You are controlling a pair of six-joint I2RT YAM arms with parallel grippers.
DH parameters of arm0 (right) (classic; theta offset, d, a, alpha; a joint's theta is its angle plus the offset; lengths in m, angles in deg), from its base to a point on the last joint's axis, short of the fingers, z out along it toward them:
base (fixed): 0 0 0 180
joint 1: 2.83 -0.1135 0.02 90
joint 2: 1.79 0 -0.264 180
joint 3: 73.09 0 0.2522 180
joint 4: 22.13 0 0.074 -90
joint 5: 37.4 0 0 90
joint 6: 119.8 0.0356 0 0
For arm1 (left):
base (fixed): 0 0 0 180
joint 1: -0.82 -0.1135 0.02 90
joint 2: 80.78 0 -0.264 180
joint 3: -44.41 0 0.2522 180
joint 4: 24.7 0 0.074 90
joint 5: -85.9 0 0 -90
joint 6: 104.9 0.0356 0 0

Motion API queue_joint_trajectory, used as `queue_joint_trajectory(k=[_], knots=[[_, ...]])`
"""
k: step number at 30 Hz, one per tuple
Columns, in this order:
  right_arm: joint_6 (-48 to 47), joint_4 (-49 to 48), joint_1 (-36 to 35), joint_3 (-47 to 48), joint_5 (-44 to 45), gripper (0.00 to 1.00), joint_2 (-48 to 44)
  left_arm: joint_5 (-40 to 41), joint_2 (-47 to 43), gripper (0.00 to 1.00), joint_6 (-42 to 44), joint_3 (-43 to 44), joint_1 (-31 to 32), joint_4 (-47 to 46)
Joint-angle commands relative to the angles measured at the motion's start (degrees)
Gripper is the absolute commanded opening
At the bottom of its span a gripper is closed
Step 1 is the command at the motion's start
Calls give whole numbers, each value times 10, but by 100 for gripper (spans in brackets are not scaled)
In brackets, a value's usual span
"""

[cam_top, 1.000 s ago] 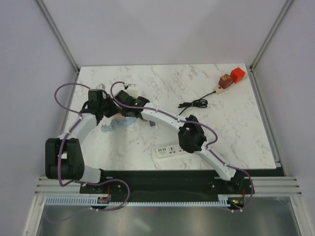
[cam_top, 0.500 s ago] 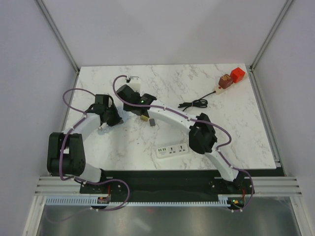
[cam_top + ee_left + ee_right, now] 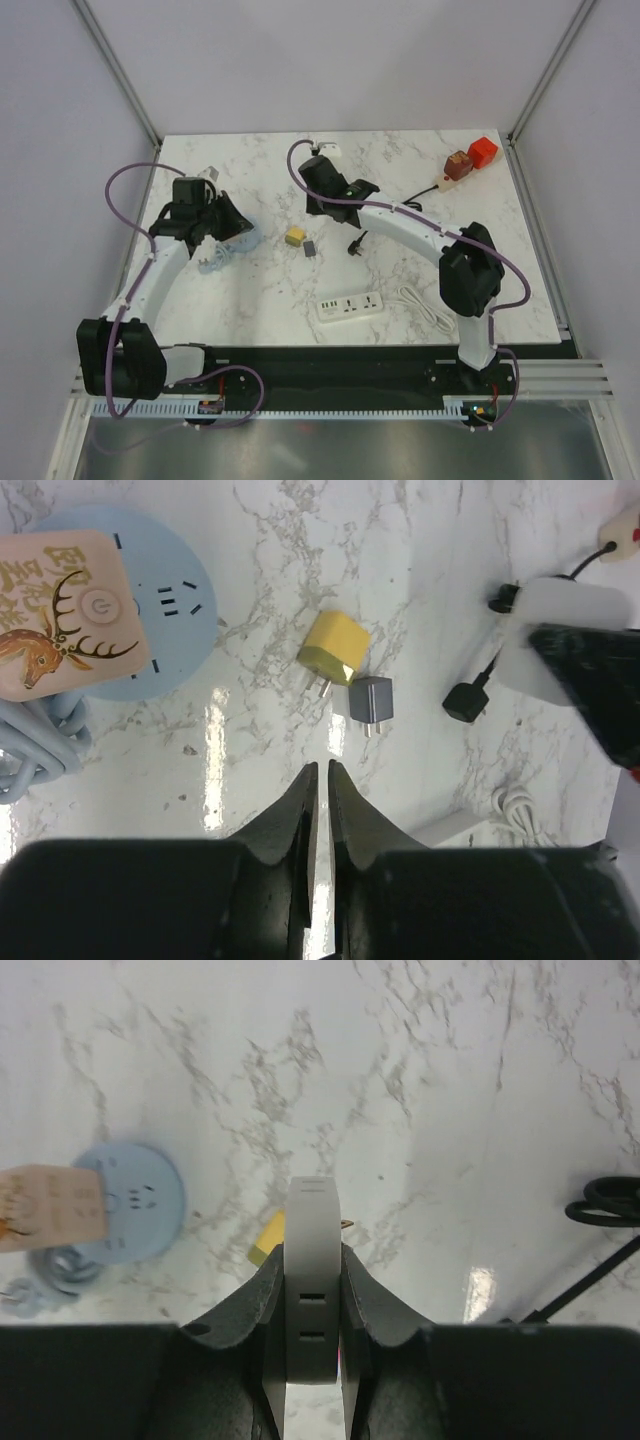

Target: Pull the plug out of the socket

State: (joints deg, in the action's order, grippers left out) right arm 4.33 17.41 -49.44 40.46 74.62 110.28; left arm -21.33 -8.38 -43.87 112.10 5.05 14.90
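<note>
White plug sits clamped in the right gripper (image 3: 312, 1265), upper middle of the top view, with the empty, all-but-shut left gripper (image 3: 318, 770) hovering to its lower left.

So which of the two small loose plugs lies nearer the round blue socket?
The yellow plug; the grey plug lies just beyond it, farther from the round blue socket.
</note>
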Motion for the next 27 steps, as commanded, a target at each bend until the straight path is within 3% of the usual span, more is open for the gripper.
queue_joint_trajectory(k=[1,7,11,14,17,23,24,27], knots=[[-51,-1,4,-42,-48,7,2,-35,-30,16,15,29,-3,29],[-93,3,11,-64,-45,12,23,-4,-45,31,43,57,-7,67],[-103,18,12,-64,-39,16,39,23,-52,51,57,67,-8,88],[-105,27,11,-65,-55,21,55,39,-50,61,61,67,-9,97],[-103,29,10,-70,-58,32,62,48,-47,68,63,66,-9,103],[-116,28,10,-74,-51,62,50,81,-26,82,84,76,-9,118],[-118,28,11,-74,-50,72,46,85,-24,85,91,79,-9,119],[-122,29,9,-75,-56,88,31,105,-6,87,106,93,-9,129]])
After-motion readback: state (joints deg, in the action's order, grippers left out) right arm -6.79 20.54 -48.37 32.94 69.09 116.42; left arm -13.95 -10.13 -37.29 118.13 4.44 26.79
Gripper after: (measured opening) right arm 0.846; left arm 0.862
